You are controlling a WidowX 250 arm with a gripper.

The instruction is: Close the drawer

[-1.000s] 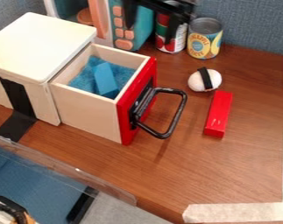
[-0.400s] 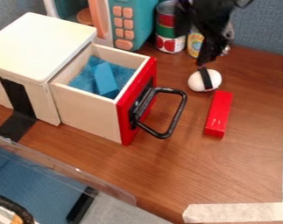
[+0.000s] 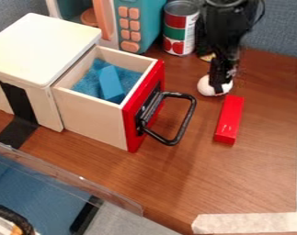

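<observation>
One open drawer [image 3: 88, 113], pincer [image 3: 220, 82] over by the white thing

So the drawer's pulled out of its white-topped cabinet [image 3: 43, 43], with a blue lining [image 3: 85, 86] and a blue block [image 3: 111, 83] inside. It's sitting on the bench [image 3: 224, 183], red front [image 3: 133, 131] facing right, black handle [image 3: 186, 121] sticking out. Closing hasn't been done, and I'd call this the getting-into-position step, before any push.

Next move imo: get the pincer round to the outer side of that handle, down low, then shove the whole lot toward the cabinet. I'd go for the middle of the handle or the red front, because pushing near one end might make the drawer bind. Also watch the red block [image 3: 229, 119] just beside the handle, easy to clip on the way in.

As for the pincer, it hangs right over the rounded white piece [image 3: 206, 86] and hides some of it. Can't tell how far open it is, sorry, too dark and seen from a bad angle. Can't tell either if it's touching or pinching that white piece. It's definitely apart from the drawer and handle though.
</observation>
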